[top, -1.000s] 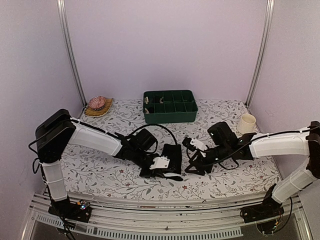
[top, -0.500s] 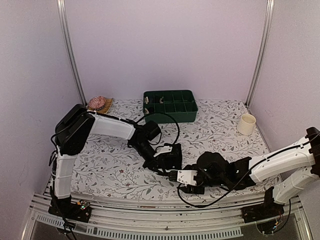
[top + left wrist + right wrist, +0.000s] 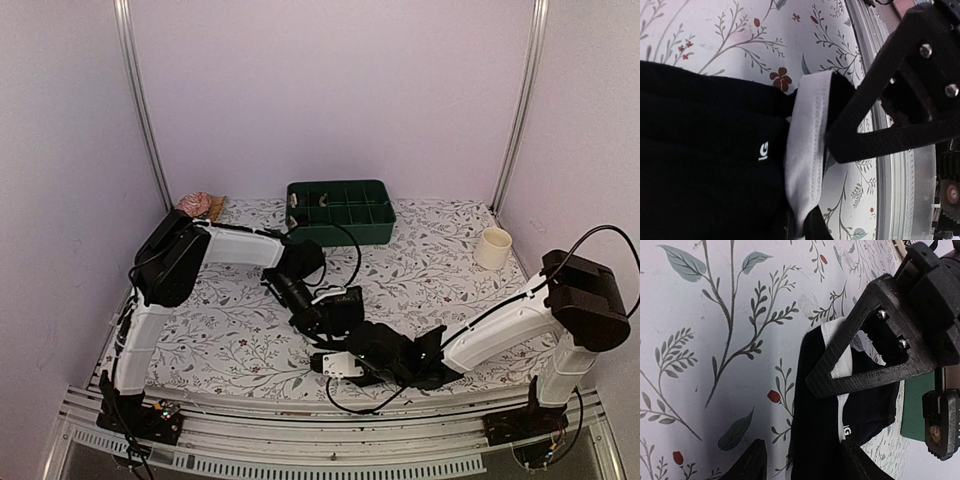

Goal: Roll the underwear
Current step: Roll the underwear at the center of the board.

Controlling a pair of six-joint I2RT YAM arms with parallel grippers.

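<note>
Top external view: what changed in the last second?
Right arm shifted slightly left and toward the near edge; its open right gripper now straddles the black fabric boxer briefs. Left arm elbow shifted rightward. Unchanged: left gripper clamped on briefs, green compartment tray, cream cup.

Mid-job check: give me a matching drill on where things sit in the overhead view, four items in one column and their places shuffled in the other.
Things:
1. green divided tray
2. cream cup
3. underwear
4. pink item

Places:
A. far left corner
B. centre, toward the near edge
C. right side
D. far centre, by the back wall

Pairs: 1-D; 2-C; 3-B; 4-A
</note>
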